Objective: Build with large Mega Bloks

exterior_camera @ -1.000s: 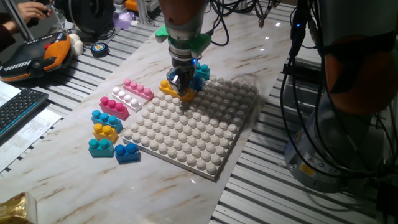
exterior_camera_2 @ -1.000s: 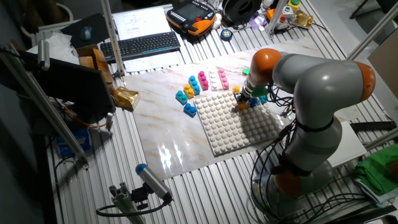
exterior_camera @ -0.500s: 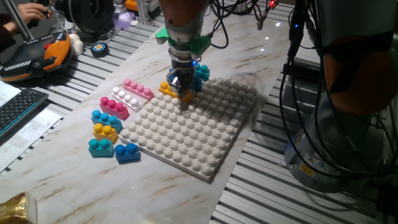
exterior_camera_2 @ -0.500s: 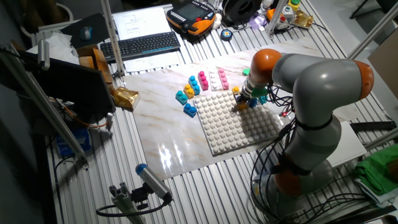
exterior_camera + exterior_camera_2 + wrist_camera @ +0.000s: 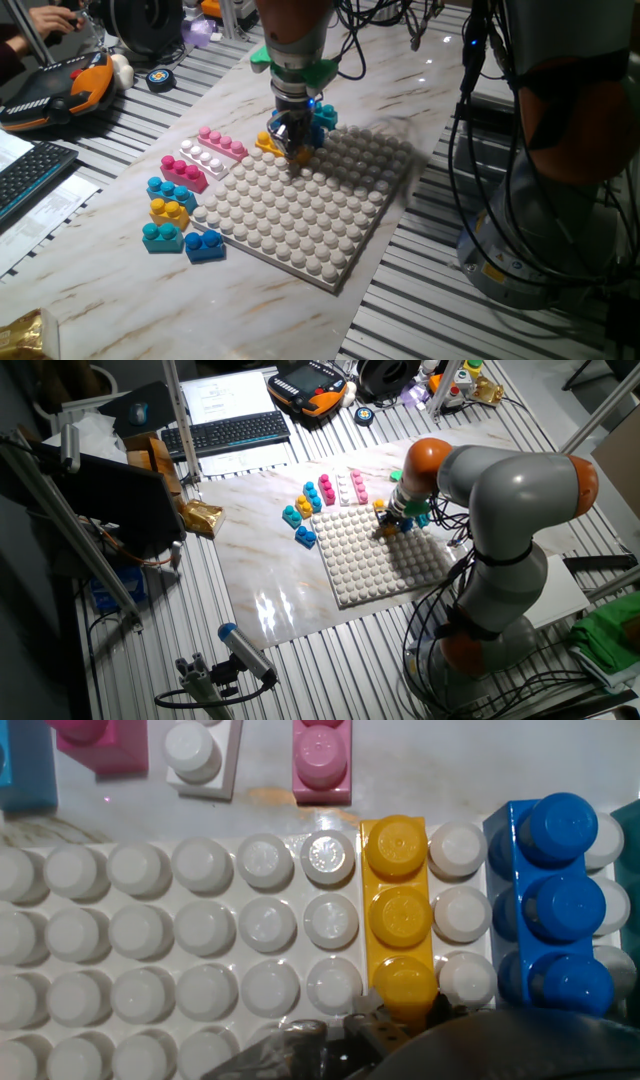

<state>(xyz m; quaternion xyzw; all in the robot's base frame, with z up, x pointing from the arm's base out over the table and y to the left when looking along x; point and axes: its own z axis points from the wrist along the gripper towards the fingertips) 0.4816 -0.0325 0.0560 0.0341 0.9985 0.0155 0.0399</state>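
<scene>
An orange-yellow Mega Blok (image 5: 400, 915) sits on the studs of the grey-white baseplate (image 5: 150, 980) near its far edge. My gripper (image 5: 398, 1020) grips the near end of that brick, one finger on each side. In the one fixed view the gripper (image 5: 293, 145) stands upright over the orange-yellow brick (image 5: 268, 143). A blue long brick (image 5: 555, 910) stands one stud row to its right, with a teal one (image 5: 325, 115) beyond. Pink (image 5: 222, 143), white (image 5: 205, 157) and magenta (image 5: 183, 172) long bricks lie on the table left of the plate.
Short bricks in teal (image 5: 162, 236), blue (image 5: 205, 245) and yellow (image 5: 168, 211) lie by the baseplate's (image 5: 300, 215) left corner. A keyboard (image 5: 235, 430) and an orange-black pendant (image 5: 55, 90) lie at the table's far side. The arm's base (image 5: 480, 620) stands beside the plate.
The gripper stays over the orange-yellow brick with almost no movement. The baseplate's near corner has shifted slightly to the left.
</scene>
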